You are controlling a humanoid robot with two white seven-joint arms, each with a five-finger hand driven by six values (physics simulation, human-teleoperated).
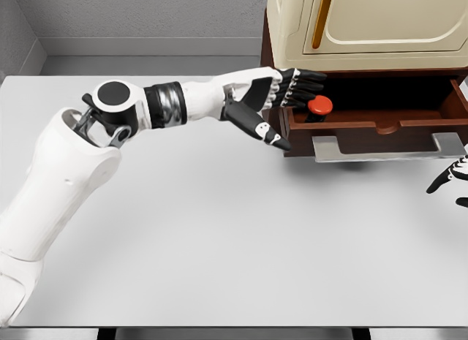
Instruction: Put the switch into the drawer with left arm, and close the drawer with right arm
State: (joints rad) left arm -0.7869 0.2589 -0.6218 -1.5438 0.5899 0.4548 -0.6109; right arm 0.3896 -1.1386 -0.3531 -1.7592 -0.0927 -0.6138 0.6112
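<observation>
The switch (319,106), with a round red button on top, sits inside the open brown drawer (351,129) near its left wall. My left hand (281,99) hovers at the drawer's left corner with fingers spread over the rim and thumb pointing down; it holds nothing. The switch is just right of its fingertips, apart from them. My right hand (452,179) shows only at the right edge, below the drawer's grey handle (387,148), with fingers loosely extended.
The drawer belongs to a cream cabinet (365,25) with a door and an orange handle, standing at the back right of the white table (219,238). A grey wall runs behind the table.
</observation>
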